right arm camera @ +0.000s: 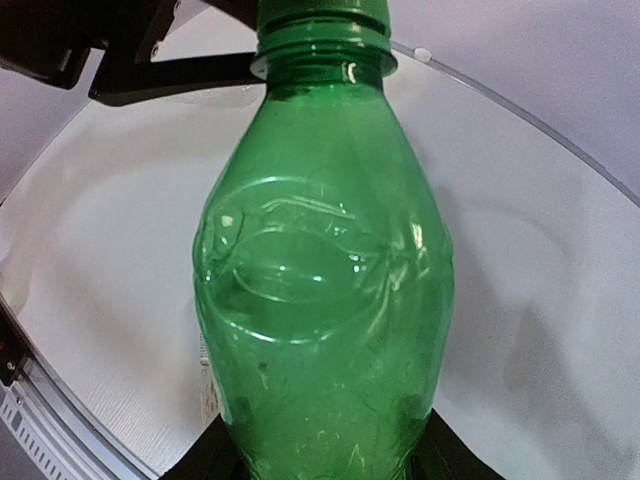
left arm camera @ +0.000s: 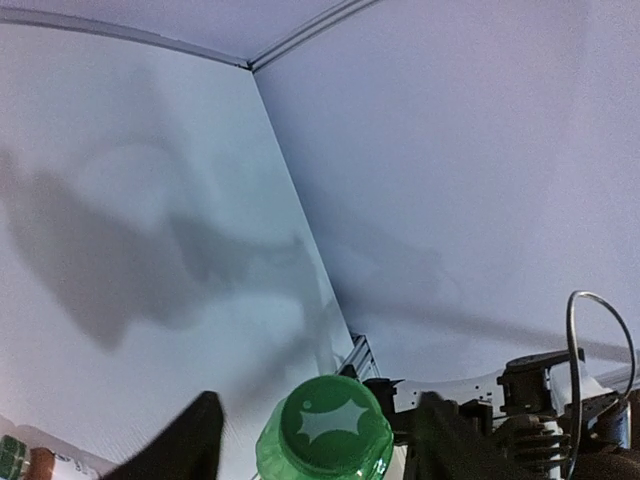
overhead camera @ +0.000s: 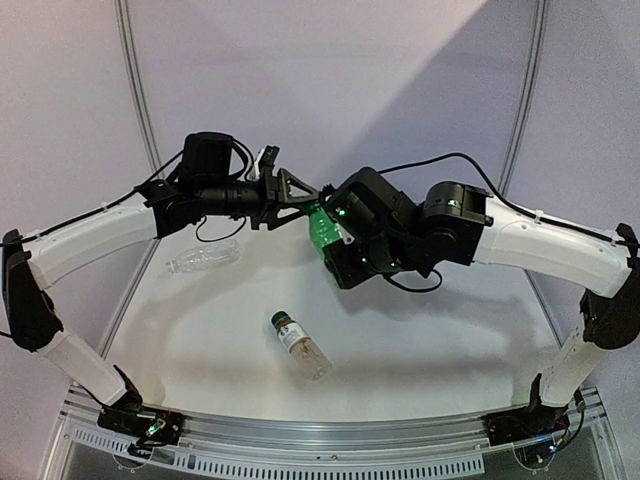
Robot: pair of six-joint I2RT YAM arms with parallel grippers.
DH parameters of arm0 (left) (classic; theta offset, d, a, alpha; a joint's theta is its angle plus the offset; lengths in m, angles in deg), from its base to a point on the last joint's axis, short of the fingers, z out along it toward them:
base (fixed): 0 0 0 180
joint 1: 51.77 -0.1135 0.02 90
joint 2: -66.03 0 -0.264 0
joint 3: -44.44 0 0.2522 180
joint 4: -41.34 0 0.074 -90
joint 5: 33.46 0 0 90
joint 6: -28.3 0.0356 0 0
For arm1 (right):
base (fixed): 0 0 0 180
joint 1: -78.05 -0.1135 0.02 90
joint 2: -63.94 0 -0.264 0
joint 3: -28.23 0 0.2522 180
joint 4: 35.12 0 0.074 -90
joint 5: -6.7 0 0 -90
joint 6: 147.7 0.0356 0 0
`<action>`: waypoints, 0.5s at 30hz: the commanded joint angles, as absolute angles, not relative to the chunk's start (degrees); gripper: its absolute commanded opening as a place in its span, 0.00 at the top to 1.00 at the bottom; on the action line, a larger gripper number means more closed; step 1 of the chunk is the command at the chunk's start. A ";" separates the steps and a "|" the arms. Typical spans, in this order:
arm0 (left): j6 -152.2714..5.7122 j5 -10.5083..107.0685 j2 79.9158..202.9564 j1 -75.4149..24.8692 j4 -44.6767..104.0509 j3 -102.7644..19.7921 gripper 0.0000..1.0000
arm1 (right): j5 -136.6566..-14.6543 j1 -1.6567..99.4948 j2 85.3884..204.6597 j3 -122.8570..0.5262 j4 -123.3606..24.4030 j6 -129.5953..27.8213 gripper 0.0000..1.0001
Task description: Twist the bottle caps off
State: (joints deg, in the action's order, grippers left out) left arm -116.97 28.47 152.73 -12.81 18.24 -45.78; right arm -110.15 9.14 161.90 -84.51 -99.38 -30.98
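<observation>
White table [overhead camera: 430, 340] before pale lavender walls [overhead camera: 330, 70].

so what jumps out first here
A green bottle held up in the air above the table, gripped low on its body by the right arm's fingers. The left arm's fingers stand either side of its green cap, not touching. Two more bottles lie on the table below: a clear one at left, a labelled one nearer centre.
</observation>
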 commanded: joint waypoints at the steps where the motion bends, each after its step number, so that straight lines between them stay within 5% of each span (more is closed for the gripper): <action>1: -112.58 27.09 150.44 -13.24 16.32 -47.80 0.03 | -113.61 9.68 157.11 -81.15 -96.06 -29.60 1.00; 7: -108.06 22.47 143.71 -18.36 20.32 -42.62 0.01 | -113.39 9.64 152.13 -75.30 -94.42 -24.77 1.00; 15: -107.61 4.32 137.79 -22.65 40.47 -33.57 0.03 | -93.54 10.31 140.72 -58.12 -67.11 -26.67 1.00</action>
